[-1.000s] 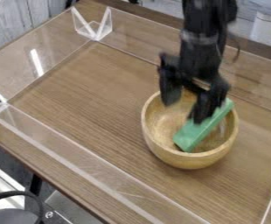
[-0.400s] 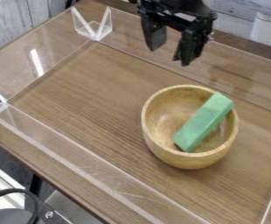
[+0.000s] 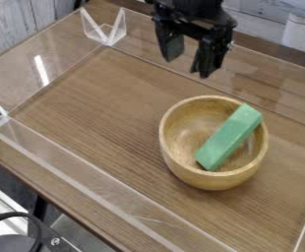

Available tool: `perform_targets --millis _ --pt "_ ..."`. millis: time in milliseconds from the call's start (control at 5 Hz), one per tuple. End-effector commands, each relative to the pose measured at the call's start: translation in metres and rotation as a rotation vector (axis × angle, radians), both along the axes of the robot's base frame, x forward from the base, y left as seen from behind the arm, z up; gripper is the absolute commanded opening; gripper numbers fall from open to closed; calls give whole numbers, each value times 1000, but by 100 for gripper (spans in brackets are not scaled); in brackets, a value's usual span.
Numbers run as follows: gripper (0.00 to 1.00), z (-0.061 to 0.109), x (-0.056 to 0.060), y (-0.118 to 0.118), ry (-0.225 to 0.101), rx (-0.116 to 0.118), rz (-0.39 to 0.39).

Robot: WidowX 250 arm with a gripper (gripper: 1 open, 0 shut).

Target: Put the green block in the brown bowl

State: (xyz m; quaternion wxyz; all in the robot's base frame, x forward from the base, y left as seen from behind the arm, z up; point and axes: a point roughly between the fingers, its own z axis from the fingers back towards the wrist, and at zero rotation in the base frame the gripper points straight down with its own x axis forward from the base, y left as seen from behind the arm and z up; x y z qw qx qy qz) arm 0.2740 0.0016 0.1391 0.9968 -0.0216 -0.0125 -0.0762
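Note:
The green block lies slanted inside the brown bowl, resting against its right inner wall. The bowl sits on the wooden table at right of centre. My gripper hangs above and behind the bowl, near the top of the view, pointing down. Its black fingers stand apart with nothing between them, so it is open and well clear of the block and the bowl.
A wooden table top is bordered by low clear acrylic walls along the front and left. A clear acrylic bracket stands at the back left corner.
A second ago the gripper was down in the bowl beside the green block. It has since risen and drawn back towards the upper left, leaving the block lying in the bowl.

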Motion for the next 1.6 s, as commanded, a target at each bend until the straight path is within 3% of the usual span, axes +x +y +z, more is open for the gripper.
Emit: perform_targets --millis 0,1400 --pt "100 4 4 -1 -46 -20 -7" --pt "100 -11 14 6 -71 -37 -11"
